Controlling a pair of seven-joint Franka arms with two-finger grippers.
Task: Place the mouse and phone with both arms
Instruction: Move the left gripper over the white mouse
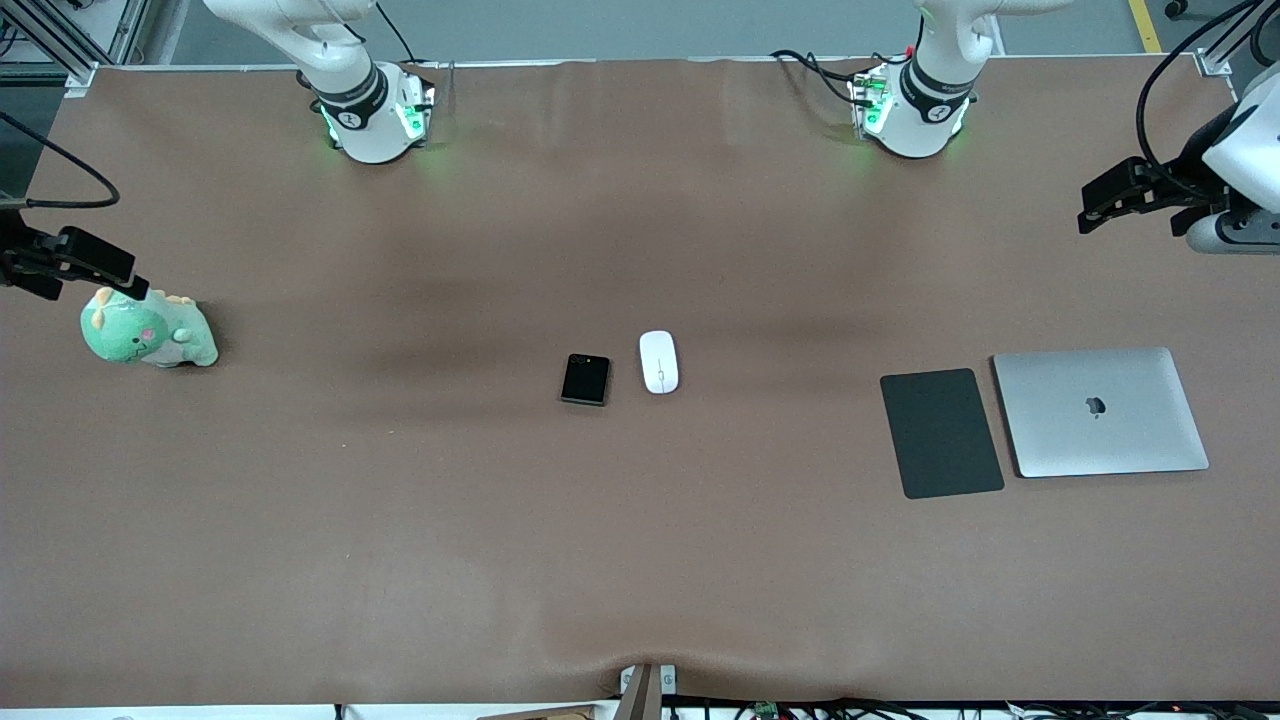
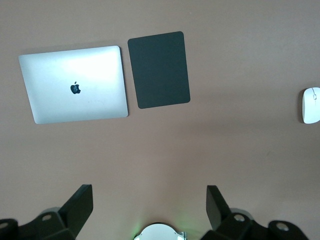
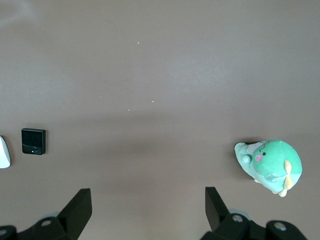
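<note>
The white oval mouse (image 1: 659,362) and the small black phone (image 1: 586,379) lie side by side at the table's middle, the phone toward the right arm's end. The mouse shows at the edge of the left wrist view (image 2: 310,105). The phone (image 3: 33,141) and a sliver of the mouse (image 3: 3,152) show in the right wrist view. My left gripper (image 1: 1095,208) hangs open and empty in the air at the left arm's end of the table (image 2: 150,200). My right gripper (image 1: 125,275) hangs open and empty over the right arm's end, by a plush toy (image 3: 148,200).
A dark grey mouse pad (image 1: 941,432) and a closed silver laptop (image 1: 1100,411) lie side by side toward the left arm's end, both in the left wrist view (image 2: 159,69) (image 2: 75,84). A green plush toy (image 1: 148,332) sits at the right arm's end (image 3: 272,166).
</note>
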